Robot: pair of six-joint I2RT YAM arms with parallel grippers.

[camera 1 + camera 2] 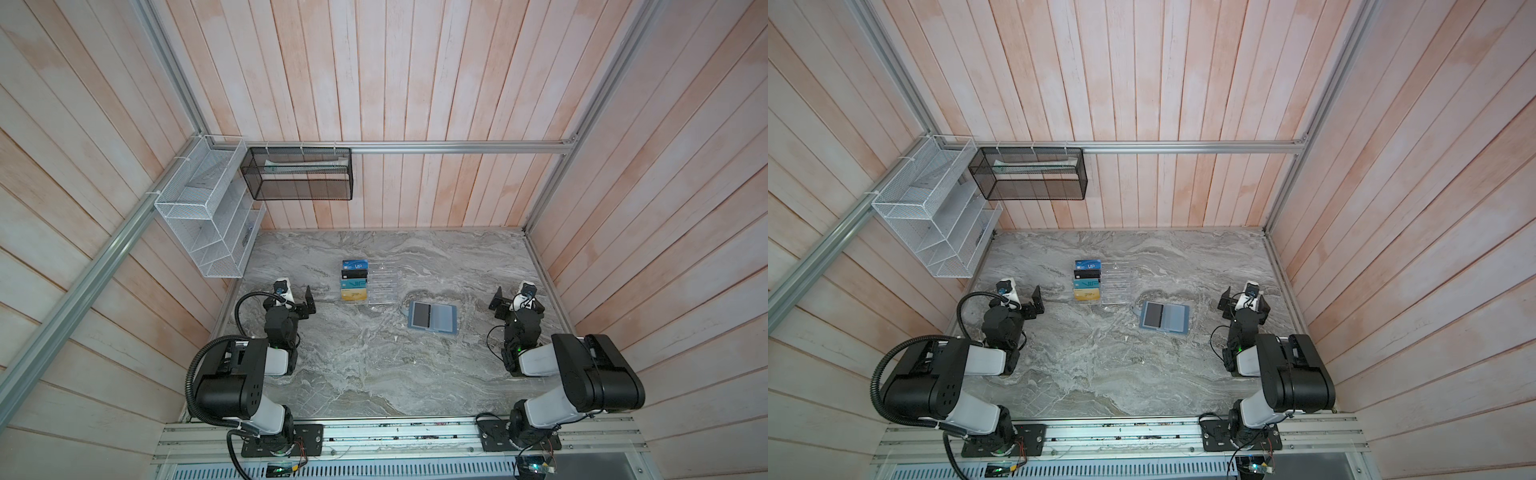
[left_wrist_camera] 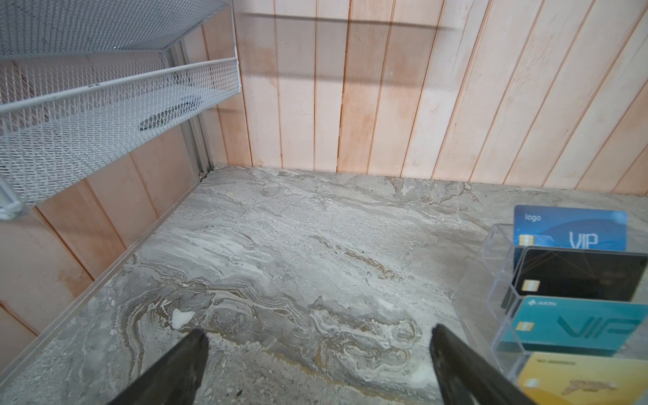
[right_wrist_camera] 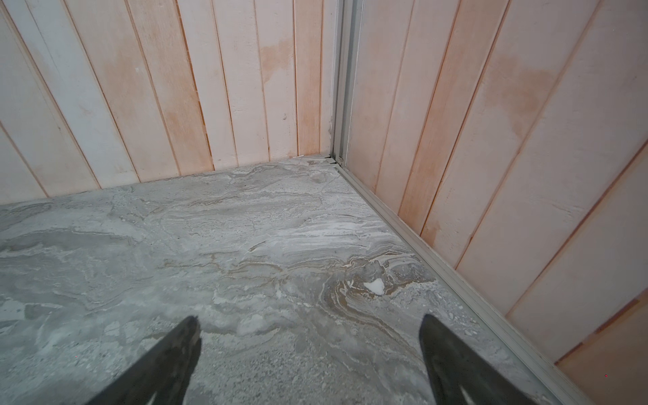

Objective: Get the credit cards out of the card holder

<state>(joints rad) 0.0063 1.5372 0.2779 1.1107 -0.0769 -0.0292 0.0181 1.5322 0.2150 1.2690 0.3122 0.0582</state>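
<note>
Your grey marble table (image 1: 374, 374) sits inside pale plank walls. In both top views the card holder (image 1: 442, 319) lies open flat right of centre. The credit cards (image 1: 354, 284) stand in the clear rack (image 1: 384, 282) up-left of it, with a black card (image 1: 354, 274) among them. Your left gripper (image 2: 317, 333) and right gripper (image 3: 309, 322) gape wide, holding nothing.
</note>
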